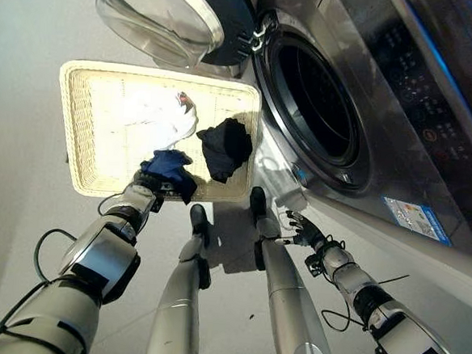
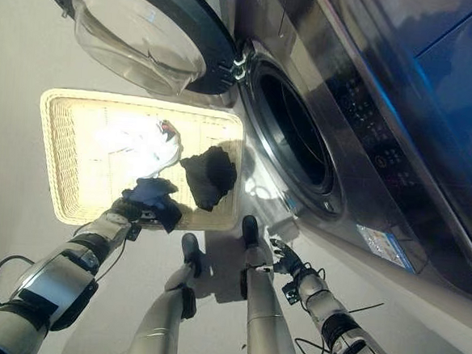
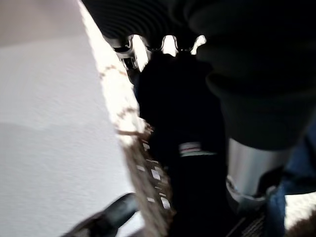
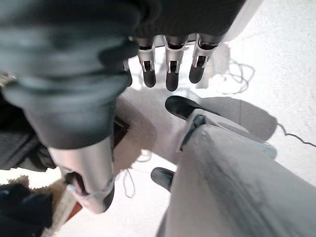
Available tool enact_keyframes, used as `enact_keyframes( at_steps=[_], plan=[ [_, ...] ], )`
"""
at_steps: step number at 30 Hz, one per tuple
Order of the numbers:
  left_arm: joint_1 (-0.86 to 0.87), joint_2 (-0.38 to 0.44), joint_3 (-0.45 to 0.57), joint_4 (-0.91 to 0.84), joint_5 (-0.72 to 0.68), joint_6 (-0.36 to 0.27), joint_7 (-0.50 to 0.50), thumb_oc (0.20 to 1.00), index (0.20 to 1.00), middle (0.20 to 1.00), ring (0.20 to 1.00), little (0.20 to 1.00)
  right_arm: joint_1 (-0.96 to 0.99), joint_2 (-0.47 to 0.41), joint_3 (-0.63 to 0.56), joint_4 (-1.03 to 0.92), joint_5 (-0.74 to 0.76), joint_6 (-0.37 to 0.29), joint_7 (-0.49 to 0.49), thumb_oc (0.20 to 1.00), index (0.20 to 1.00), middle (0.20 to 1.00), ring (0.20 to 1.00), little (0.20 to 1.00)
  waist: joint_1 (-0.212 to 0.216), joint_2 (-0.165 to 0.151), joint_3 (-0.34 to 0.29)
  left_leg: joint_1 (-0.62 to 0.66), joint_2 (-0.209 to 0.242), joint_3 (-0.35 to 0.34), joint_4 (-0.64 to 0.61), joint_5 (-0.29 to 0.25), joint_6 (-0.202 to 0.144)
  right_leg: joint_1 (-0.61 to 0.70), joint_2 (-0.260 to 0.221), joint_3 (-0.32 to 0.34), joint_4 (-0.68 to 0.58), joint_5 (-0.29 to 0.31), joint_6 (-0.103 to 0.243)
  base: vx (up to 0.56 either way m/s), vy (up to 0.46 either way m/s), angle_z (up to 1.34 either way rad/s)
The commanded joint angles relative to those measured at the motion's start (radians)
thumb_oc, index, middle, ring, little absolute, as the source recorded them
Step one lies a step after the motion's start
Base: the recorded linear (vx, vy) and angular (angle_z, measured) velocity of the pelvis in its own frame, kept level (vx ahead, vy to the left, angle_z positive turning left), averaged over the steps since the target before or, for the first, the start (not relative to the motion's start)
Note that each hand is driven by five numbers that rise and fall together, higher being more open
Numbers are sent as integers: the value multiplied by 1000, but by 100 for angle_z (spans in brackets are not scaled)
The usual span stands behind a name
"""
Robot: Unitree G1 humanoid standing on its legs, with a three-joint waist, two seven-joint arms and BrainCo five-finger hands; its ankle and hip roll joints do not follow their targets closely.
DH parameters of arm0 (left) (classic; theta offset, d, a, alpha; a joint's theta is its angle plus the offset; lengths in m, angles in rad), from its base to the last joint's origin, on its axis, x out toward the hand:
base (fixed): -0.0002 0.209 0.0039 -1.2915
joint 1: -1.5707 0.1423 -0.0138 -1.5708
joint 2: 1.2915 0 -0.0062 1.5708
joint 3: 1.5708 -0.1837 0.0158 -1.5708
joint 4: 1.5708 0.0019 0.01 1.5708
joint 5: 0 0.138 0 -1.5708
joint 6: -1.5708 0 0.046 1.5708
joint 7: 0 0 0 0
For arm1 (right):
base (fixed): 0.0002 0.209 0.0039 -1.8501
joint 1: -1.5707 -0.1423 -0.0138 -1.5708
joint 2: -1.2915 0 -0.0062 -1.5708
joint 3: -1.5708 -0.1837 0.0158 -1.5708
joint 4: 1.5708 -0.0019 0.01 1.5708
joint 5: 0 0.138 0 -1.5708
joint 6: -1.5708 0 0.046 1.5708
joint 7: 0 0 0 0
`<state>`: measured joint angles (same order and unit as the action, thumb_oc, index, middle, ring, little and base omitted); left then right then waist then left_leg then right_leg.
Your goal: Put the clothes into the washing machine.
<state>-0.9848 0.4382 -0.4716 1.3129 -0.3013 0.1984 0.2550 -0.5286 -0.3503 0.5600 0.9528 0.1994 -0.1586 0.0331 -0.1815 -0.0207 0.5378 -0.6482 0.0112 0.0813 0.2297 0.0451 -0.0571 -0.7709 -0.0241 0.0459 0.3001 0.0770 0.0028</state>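
Note:
A cream wicker basket lies on the floor before the washing machine. In it are a white garment, a black garment and a blue garment bunched at the near rim. My left hand is at that rim, its fingers curled on the blue garment's dark cloth. The drum opening is dark and its door is swung wide. Low by the machine's front, my right hand holds nothing, its fingers straight.
The open glass door hangs over the basket's far edge. The machine's front panel runs along the right side. Pale bare floor lies to the left of the basket.

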Motion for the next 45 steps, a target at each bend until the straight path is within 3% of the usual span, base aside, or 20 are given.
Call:
enact_keyframes(
  at_steps=[1, 5, 10, 15, 16, 17, 18, 19, 24, 31, 38, 41, 45],
  plan=[
    [-2, 22, 29, 19, 1, -13, -21, 1000, 1000, 1000, 1000, 1000, 30, -15, 28, -46, 25, 8, -16, 1000, 1000, 1000, 1000, 1000, -18, -25, -18, -66, -46, 16, 99, -29, -1, -19, 44, -42, 0, -17, 34, 0, 0, 0],
    [-21, 8, -2, -1, 26, -50, -15, 1000, 1000, 1000, 1000, 1000, 24, -9, 34, -47, 33, 4, -23, 1000, 1000, 1000, 1000, 1000, -18, -36, -18, -79, -45, 16, 100, -32, 1, -33, 47, -42, 2, -14, 35, 2, -38, 0],
    [-54, -7, -27, -61, 9, -154, -28, 1000, 1000, 1000, 1000, 1000, 29, -6, 37, -55, 46, -2, -29, 1000, 1000, 1000, 1000, 1000, -22, -50, -18, -87, -46, 17, 94, -32, -1, -42, 52, -40, -6, -5, 38, 5, -38, 0],
    [-49, -17, -51, -93, 46, -156, -45, 1000, 1000, 1000, 1000, 1000, 39, -5, 32, -58, 44, -15, -28, 1000, 1000, 1000, 1000, 1000, -21, -51, -18, -87, -51, 13, 93, -36, 0, -43, 53, -40, -9, -2, 40, 2, -20, 1],
    [-45, -23, -64, -94, 74, -129, -63, 896, 896, 896, 896, 896, 39, -1, 32, -58, 45, -19, -30, 1000, 1000, 1000, 1000, 1000, -20, -52, -18, -87, -53, 11, 96, -39, 0, -42, 51, -42, -9, -1, 41, 0, 0, 0],
    [-46, -28, -73, -89, 96, -108, -74, 470, 470, 470, 470, 470, 38, 2, 32, -57, 45, -21, -29, 1000, 1000, 1000, 1000, 1000, -20, -53, -18, -87, -53, 10, 97, -39, 0, -42, 51, -42, -8, 0, 41, 0, 0, 0],
    [-46, -30, -75, -87, 100, -106, -71, 222, 222, 222, 222, 222, 37, 3, 32, -57, 45, -21, -29, 1000, 1000, 1000, 1000, 1000, -20, -53, -18, -87, -53, 9, 97, -40, 0, -42, 51, -41, -8, 0, 41, 0, 0, 0],
    [-49, -34, -82, -77, 126, -93, -73, 200, 200, 200, 200, 200, 33, 6, 33, -58, 45, -21, -28, 1000, 1000, 1000, 1000, 1000, -22, -54, -18, -86, -53, 9, 95, -39, 0, -42, 51, -41, -7, 0, 42, 0, 0, 0],
    [-60, -42, -102, -49, 125, -84, -56, 200, 200, 200, 200, 200, 23, 11, 41, -60, 52, -29, -31, 1000, 1000, 1000, 1000, 1000, -24, -56, -18, -78, -51, 10, 82, -31, -2, -36, 53, -41, -13, 3, 42, 0, 0, 0],
    [-33, -46, -104, -57, 182, -80, 16, 200, 200, 200, 200, 200, 40, 6, 32, -122, 105, -90, -58, 1000, 1000, 1000, 1000, 1000, -18, -53, -18, -47, -45, 4, 49, -15, -8, -8, 61, -44, -18, -4, 41, -14, 0, 0],
    [23, -5, -116, -128, 217, -67, 63, 200, 200, 200, 200, 200, 63, -28, -10, -281, 148, -149, -103, 1000, 1000, 1000, 1000, 1000, -4, -17, -18, 6, -28, 3, 14, 6, -20, 44, 55, -65, 4, -38, 41, -46, 2, 10],
    [80, 24, -73, -193, 147, -103, 89, 200, 200, 200, 200, 200, 60, -45, -34, -374, 158, -161, -126, 1000, 1000, 1000, 1000, 1000, 17, 1, -18, 51, -24, -9, -3, 9, -23, 88, 45, -83, 15, -61, 42, -75, -13, 19],
    [191, 45, 9, -317, 69, -177, 95, 200, 200, 200, 200, 200, 47, -51, -83, -470, 173, -128, -118, 1000, 1000, 1000, 1000, 1000, 52, 21, -18, 108, -28, -29, -29, 14, -26, 147, 29, -107, 9, -75, 45, -66, 4, 17]
  ],
)
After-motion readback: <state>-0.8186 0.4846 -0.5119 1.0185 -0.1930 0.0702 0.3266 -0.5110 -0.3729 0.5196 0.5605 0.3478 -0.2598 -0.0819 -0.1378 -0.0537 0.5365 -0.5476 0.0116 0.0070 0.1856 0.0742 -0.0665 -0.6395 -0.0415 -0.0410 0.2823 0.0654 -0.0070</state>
